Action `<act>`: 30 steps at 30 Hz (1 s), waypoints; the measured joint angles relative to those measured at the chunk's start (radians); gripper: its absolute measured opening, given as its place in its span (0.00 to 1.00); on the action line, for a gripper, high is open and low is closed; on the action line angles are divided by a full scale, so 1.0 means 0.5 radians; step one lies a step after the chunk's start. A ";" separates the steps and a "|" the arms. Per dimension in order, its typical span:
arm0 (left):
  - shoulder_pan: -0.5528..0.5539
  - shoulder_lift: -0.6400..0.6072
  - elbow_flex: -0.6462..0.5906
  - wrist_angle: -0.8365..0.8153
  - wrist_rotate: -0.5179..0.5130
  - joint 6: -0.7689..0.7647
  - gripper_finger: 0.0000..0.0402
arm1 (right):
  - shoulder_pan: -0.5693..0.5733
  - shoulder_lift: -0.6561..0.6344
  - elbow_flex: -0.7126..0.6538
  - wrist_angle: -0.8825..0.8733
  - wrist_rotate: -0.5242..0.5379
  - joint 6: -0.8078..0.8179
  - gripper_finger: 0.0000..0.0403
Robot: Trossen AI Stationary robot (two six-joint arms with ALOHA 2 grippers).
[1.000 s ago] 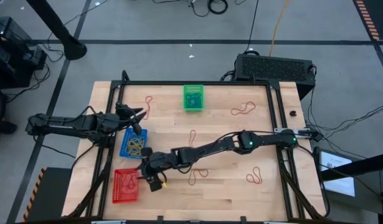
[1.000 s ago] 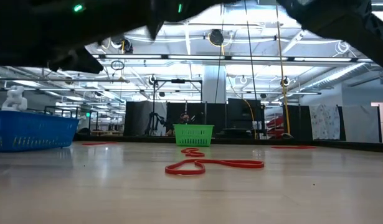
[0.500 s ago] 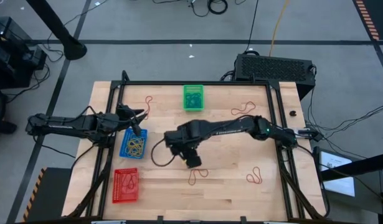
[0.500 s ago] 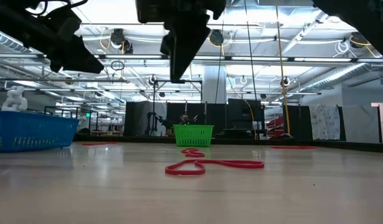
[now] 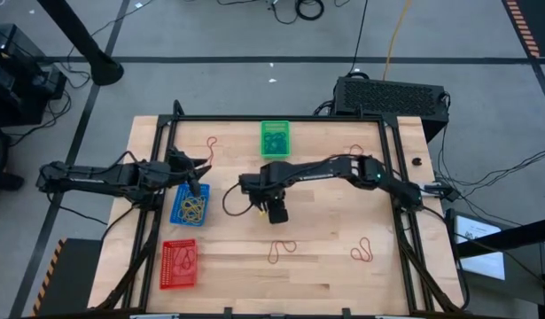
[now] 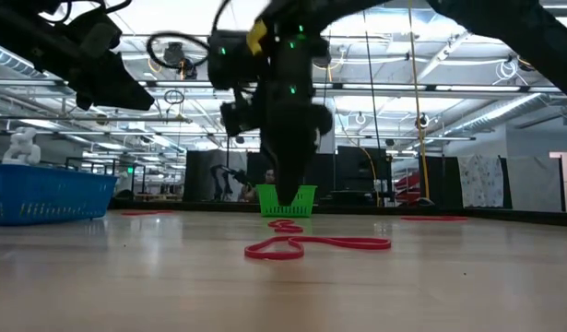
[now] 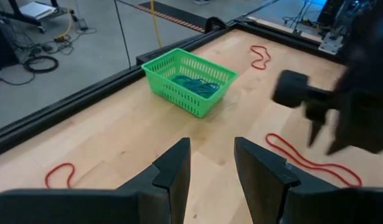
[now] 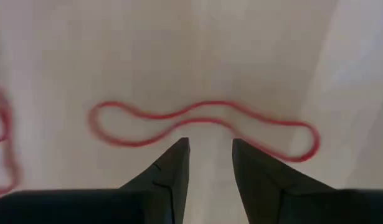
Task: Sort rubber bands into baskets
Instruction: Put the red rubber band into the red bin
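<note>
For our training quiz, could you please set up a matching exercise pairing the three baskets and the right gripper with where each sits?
Things:
1. green basket
2. blue basket
3. red basket
4. right gripper

Places:
A. near left corner of the table
B. over a red rubber band mid-table
C. far edge, middle
D. under the left gripper

Pairs: 1-C, 2-D, 3-A, 4-B

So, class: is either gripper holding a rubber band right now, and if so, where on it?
Neither. The right gripper is open above a red band lying on the table; the left gripper is open and empty.
</note>
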 joint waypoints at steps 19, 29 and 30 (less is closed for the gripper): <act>0.000 0.087 0.001 0.068 0.005 0.005 0.33 | -0.087 -0.498 -1.169 1.283 -0.055 -0.279 0.28; 0.000 0.132 0.002 0.125 0.014 0.017 0.33 | -0.083 -0.463 -1.165 1.327 -0.103 -0.351 0.25; 0.000 0.132 0.002 0.125 0.015 0.017 0.33 | -0.088 -0.462 -1.163 1.320 -0.123 -0.349 0.22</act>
